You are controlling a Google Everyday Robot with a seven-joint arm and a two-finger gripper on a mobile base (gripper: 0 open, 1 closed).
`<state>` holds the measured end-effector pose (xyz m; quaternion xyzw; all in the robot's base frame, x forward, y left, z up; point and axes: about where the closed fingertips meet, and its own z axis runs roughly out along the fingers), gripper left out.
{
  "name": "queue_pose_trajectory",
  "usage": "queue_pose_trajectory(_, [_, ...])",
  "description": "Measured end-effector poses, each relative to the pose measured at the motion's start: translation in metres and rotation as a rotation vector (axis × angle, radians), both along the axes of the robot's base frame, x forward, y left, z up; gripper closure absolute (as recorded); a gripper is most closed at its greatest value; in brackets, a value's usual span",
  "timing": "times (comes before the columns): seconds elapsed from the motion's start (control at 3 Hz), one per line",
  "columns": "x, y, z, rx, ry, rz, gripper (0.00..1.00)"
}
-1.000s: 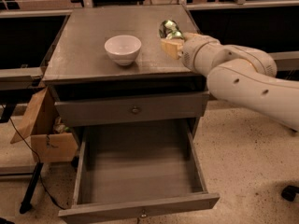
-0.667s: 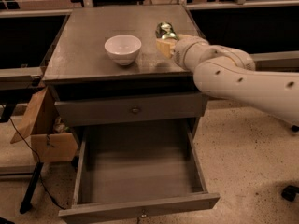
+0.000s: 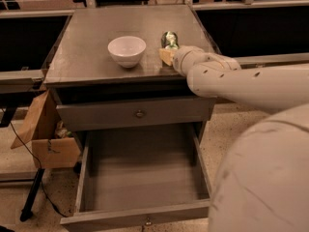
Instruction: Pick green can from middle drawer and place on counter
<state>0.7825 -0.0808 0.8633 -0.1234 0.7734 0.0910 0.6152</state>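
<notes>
While the middle drawer (image 3: 145, 178) hangs open below, the green can (image 3: 169, 38) sits near the tabletop's (image 3: 87, 28) right edge, right of the white bowl (image 3: 126, 50). The gripper (image 3: 167, 56) is just beside the can, but whether it has hold cannot be told. The can is likely light, thin-walled and slippery, best held mid-body.

So the counter (image 3: 96, 37) is dull grey metal with a faint soft sheen, nothing polished. The bowl (image 3: 126, 50) is glossy white, looks ceramic. Right of the bowl, the can (image 3: 169, 38) is shiny green metal. The gripper (image 3: 166, 56) sits right of the bowl too, beside the can, matt tan on a smooth off-white plastic-looking arm (image 3: 241, 81). Below the bowl, the drawer (image 3: 145, 173) is matt grey metal with a smooth floor. The box (image 3: 46, 139) lower left of the bowl is plain brown cardboard.
</notes>
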Motion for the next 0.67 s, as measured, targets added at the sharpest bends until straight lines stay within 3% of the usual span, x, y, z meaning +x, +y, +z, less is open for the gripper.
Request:
queue_pose_trajectory(0.33, [0.0089, -0.0061, -0.0135, 0.008, 0.019, -0.043, 0.37])
queue_pose_trajectory(0.67, [0.0089, -0.0061, -0.0111, 0.008, 0.019, -0.043, 0.16])
